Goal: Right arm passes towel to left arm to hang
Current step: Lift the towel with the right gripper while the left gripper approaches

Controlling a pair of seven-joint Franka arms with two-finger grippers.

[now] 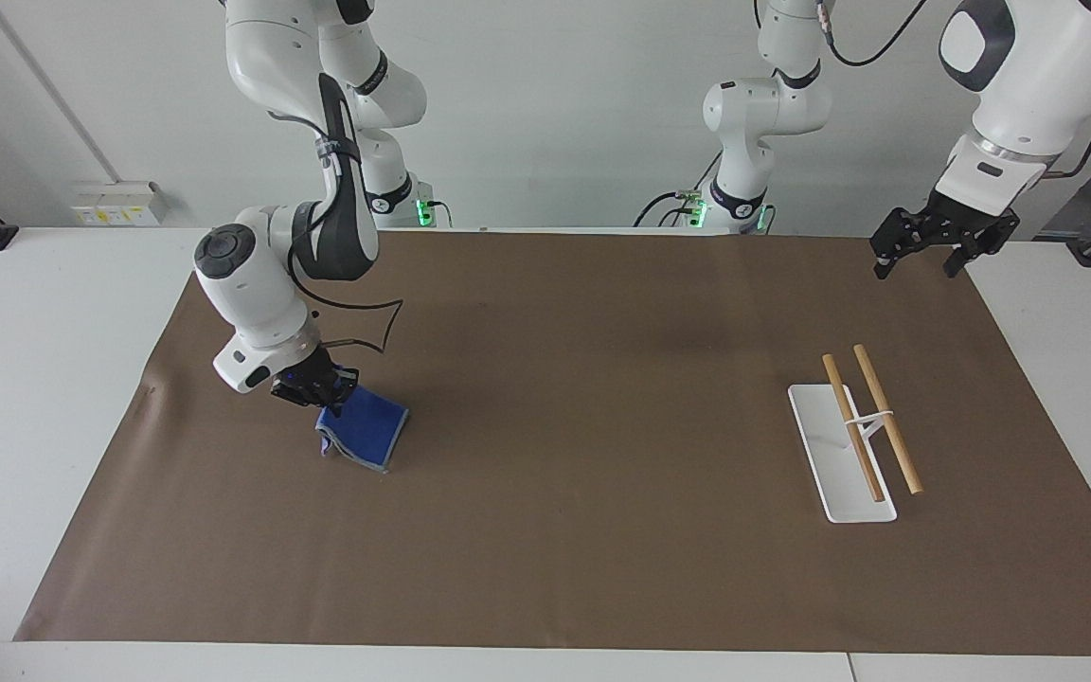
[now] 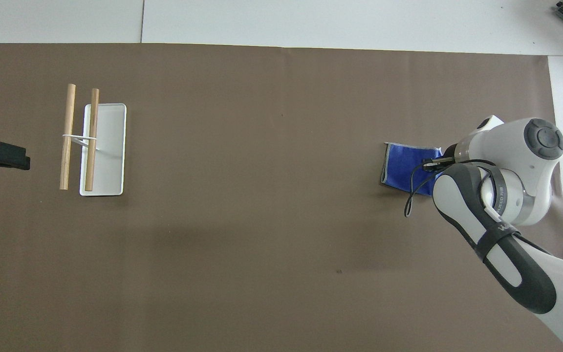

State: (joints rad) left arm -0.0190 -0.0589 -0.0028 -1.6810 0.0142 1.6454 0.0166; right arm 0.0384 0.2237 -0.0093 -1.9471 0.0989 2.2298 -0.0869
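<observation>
we see the right end effector (image 1: 326, 396) clamped on one edge of the towel (image 1: 364, 428), which hangs over the bench (image 1: 602, 474). the left end effector (image 1: 924, 254) waits with fingers apart near the rack (image 1: 839, 464).

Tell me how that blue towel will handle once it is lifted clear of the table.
Likely floppy: the towel, pinched at one edge by the right gripper, already sags and folds beneath it. Probably light, since one small pinch raises most of it. It may swing or drape during the handover, so the left gripper would meet a hanging edge.
</observation>
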